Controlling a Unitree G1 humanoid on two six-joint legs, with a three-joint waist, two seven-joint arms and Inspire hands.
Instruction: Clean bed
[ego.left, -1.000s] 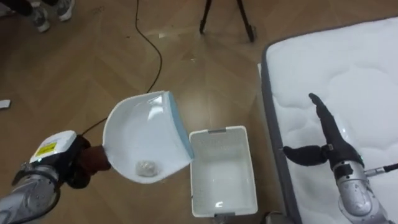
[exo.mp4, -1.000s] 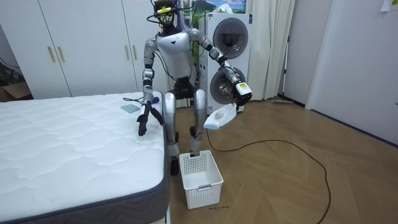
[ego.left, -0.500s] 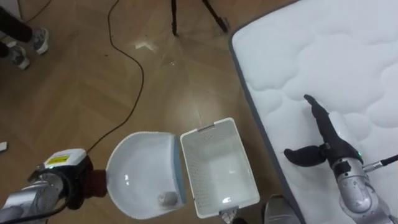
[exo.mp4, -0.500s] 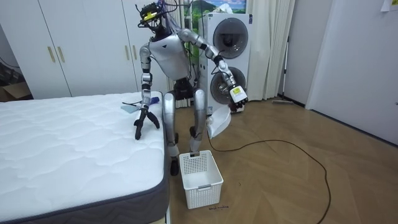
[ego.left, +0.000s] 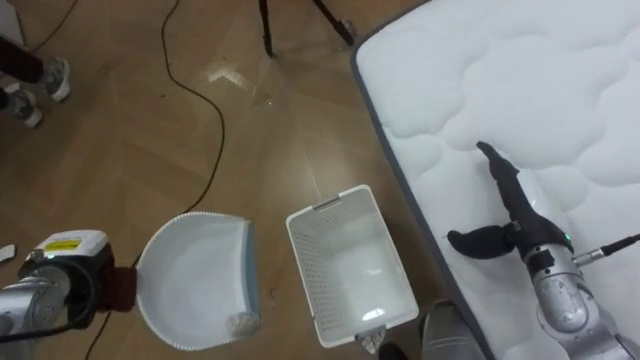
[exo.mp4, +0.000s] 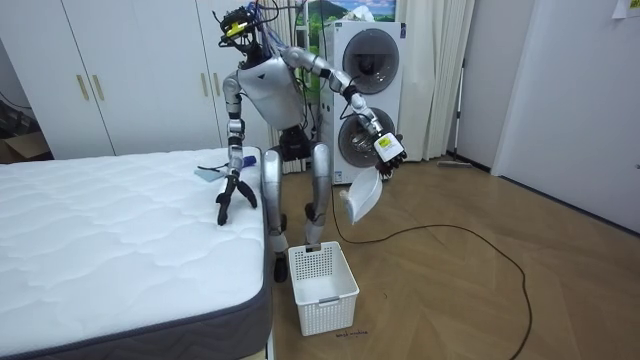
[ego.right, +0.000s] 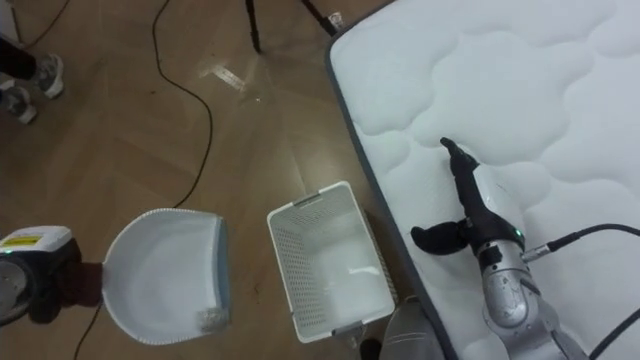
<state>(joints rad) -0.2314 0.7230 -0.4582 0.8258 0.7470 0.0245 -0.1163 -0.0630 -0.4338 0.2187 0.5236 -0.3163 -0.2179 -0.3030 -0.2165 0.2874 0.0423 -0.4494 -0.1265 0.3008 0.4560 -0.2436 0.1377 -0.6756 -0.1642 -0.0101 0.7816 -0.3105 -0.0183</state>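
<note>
Dustpan (ego.left: 195, 285) gripped in my left hand (ego.left: 112, 290) hangs just left of the basket (ego.left: 350, 265), scrap (ego.left: 240, 322) at its lip, right hand (ego.left: 520, 228) open on the mattress (ego.left: 520, 80) beyond: tilt now and I reckon it hits floor (ego.left: 120, 150).

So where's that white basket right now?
In the left eye view the basket stands on the wooden floor at lower centre, between the dustpan on its left and the mattress on its right.
</note>
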